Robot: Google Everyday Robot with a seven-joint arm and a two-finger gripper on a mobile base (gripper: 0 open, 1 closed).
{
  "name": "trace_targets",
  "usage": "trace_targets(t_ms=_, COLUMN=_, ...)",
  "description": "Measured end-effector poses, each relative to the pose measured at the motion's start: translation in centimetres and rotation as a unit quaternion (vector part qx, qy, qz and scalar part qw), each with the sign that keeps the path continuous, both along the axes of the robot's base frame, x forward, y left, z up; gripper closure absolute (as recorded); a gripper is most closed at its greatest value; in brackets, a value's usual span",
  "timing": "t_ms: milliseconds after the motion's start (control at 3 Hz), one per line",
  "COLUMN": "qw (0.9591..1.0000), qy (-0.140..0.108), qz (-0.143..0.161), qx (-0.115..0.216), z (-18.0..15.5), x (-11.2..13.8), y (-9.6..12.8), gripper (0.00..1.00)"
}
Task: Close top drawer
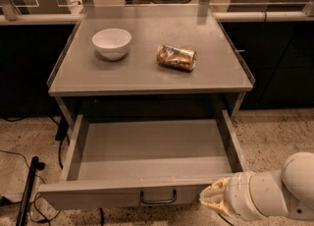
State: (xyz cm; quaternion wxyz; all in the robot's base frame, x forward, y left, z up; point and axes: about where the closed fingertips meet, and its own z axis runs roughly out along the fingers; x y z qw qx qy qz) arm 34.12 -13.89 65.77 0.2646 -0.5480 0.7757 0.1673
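Note:
The top drawer of the grey metal table stands pulled far out, and its inside is bare. Its flat grey front faces me at the bottom of the camera view, with a small dark wire handle at the centre. My gripper, cream-coloured at the end of a white arm, comes in from the lower right. It sits right at the right end of the drawer front, beside the handle. No other drawer fronts show.
A white bowl and a crushed can lie on the grey table top. A black pole and cables lie on the speckled floor at left. Glass partitions and dark cabinets stand behind.

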Motion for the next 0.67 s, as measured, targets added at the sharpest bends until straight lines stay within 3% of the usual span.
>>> trace_targets(t_ms=667, qw=1.0000, qy=0.000, qz=0.000, qx=0.000, z=0.00, x=0.00, y=0.00, gripper=0.36)
